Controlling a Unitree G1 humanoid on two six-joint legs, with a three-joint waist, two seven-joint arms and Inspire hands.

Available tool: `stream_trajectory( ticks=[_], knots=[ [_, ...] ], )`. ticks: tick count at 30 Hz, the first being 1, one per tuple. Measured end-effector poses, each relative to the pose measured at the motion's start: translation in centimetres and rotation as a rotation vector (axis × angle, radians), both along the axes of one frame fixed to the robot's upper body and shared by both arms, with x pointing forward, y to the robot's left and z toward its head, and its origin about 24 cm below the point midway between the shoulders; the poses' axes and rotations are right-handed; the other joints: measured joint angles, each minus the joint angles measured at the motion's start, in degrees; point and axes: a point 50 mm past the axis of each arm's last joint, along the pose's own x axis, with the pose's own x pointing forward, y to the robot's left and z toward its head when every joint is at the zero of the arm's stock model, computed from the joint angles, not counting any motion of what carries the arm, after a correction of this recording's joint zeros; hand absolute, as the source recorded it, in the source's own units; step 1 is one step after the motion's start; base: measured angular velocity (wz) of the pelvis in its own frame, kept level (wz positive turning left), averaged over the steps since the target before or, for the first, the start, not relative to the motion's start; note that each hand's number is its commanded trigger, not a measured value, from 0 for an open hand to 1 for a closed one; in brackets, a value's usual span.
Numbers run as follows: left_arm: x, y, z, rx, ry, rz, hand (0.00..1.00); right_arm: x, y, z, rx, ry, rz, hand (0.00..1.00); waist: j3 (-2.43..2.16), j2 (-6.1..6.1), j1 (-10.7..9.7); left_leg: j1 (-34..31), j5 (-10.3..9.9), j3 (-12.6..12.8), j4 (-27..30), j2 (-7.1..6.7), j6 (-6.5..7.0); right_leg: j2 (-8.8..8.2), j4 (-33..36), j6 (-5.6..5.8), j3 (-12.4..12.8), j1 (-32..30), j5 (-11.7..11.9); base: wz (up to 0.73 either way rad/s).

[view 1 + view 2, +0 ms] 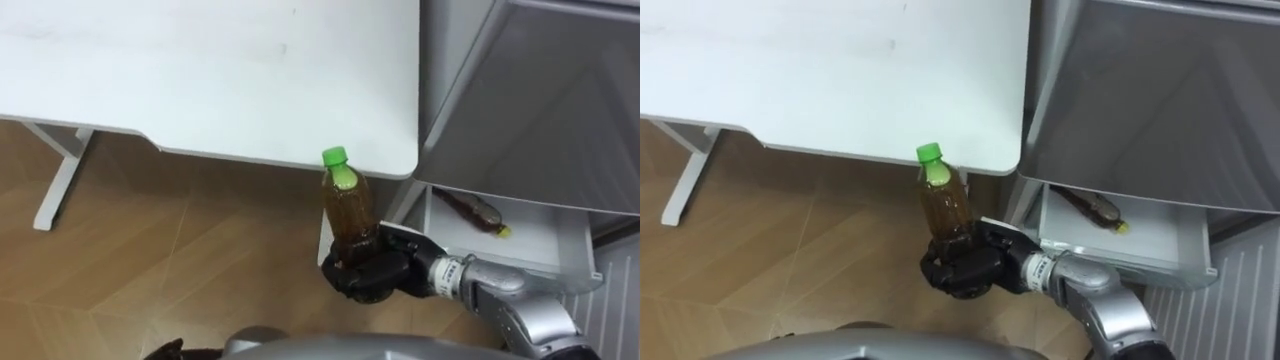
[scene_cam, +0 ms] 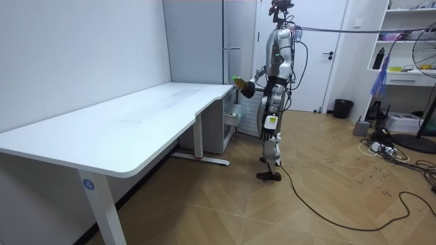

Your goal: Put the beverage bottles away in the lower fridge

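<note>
The left hand [image 1: 165, 350] sits low, nearest the body. The right hand [image 1: 375, 272] has its fingers [image 1: 350, 278] curled round the foot of the bottle [image 1: 348, 210], which stands upright above them, green cap on top. Held so low, it could tip or slip when swung across. Just beyond the fingers, the corner of the surface [image 1: 380, 150] could knock the cap. Farther right, the open drawer [image 1: 535, 235] already holds a second bottle [image 1: 478, 211], which this one could land on.

Eye views: head-mounted, looking steeply down, close above the desk [image 1: 200, 70] corner and the fridge [image 1: 540, 90] drawer [image 1: 540, 235] beside it. Room view: standing well off beyond the desk's far end, facing along it. Shared: desk, fridge.
</note>
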Motion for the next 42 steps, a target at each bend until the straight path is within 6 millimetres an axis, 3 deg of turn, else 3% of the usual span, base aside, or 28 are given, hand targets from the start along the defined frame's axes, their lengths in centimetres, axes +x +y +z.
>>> stream_trajectory(
  ticks=[20, 29, 35, 42],
  knots=[
    [-0.1, 0.1, 0.0, 0.008, 0.009, -0.031, 0.00, -1.4, -2.5, -0.3, 0.091, 0.065, -0.263, 1.00, -0.43, 0.15, -4.5, 0.9, 0.0, 2.6, -0.9, 0.26, 0.00, 0.27, 0.0, 0.02, 2.3, -0.5, 0.0, -0.05],
    [0.2, 0.0, 0.0, 0.012, 0.003, -0.048, 0.00, -4.1, -3.5, -2.3, 0.040, 0.186, -0.385, 1.00, -0.37, 0.71, -5.6, 0.8, 0.0, 3.4, -1.1, 0.52, -0.02, 0.52, 0.1, -0.11, 2.9, -0.9, 0.3, -0.03],
    [0.2, -0.4, -0.1, 0.005, 0.002, -0.045, 0.00, -4.9, -4.5, -3.3, 0.062, 0.268, -0.559, 1.00, -0.48, 1.36, -5.8, 0.9, 0.0, 3.8, -0.9, 0.55, -0.02, 0.59, 0.1, -0.11, 3.3, -0.9, 0.6, -0.02],
    [-0.3, -0.3, -0.1, 0.012, 0.016, -0.049, 0.00, -5.9, -4.6, -4.5, 0.231, 0.376, -0.819, 1.00, -0.50, 1.33, -6.2, 0.9, 0.0, 3.7, -1.0, 0.57, -0.02, 0.60, 0.1, -0.11, 3.1, -1.0, 0.6, 0.00]
  ],
)
